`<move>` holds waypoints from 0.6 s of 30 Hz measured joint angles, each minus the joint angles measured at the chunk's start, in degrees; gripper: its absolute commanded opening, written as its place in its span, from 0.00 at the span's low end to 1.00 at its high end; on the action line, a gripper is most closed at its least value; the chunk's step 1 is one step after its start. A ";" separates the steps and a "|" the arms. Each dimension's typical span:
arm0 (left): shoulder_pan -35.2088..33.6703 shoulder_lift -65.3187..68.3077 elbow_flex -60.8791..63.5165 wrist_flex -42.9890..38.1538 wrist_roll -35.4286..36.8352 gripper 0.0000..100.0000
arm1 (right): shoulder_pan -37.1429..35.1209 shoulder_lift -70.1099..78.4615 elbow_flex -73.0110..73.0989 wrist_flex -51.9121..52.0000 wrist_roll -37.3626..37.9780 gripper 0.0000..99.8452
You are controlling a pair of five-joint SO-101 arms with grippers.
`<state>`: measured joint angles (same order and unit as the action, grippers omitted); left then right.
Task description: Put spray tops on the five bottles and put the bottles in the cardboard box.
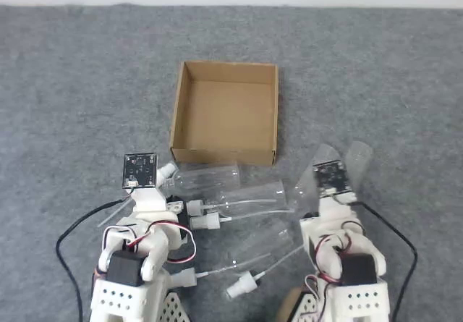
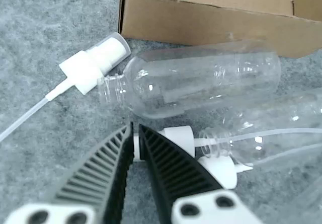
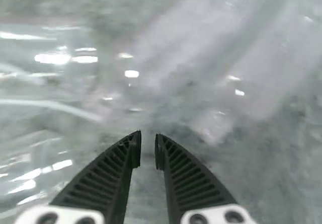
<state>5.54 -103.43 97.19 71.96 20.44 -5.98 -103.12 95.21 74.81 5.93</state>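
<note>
Several clear plastic bottles lie on their sides on the grey carpet in front of the open cardboard box (image 1: 224, 112). One bottle (image 2: 201, 80) has its bare neck next to a loose white spray top (image 2: 93, 65). A second bottle (image 2: 261, 138) lies beside it with another spray top (image 2: 176, 139) at its neck. My left gripper (image 2: 135, 129) is shut and holds nothing, just short of that second top. My right gripper (image 3: 147, 136) is shut low over blurred clear bottles (image 3: 216, 58), two of which (image 1: 340, 161) lie ahead of the right arm.
More white spray tops with long dip tubes lie between the arms (image 1: 242, 286) and near the left arm (image 1: 205, 223). The box wall (image 2: 211, 17) stands just beyond the nearest bottle. Grey carpet extends around the box on all sides.
</note>
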 measured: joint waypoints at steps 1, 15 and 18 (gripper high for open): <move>0.00 0.00 0.00 0.00 0.00 0.01 | 1.32 0.00 0.00 0.00 0.00 0.01; 0.00 0.00 0.00 0.00 0.00 0.01 | 4.04 0.00 -0.09 0.00 0.00 0.01; 0.00 0.00 0.00 0.00 0.00 0.01 | 4.22 0.00 -0.53 0.00 0.00 0.01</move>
<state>5.54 -103.43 97.19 71.96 20.44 -1.76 -103.12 94.68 74.81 5.93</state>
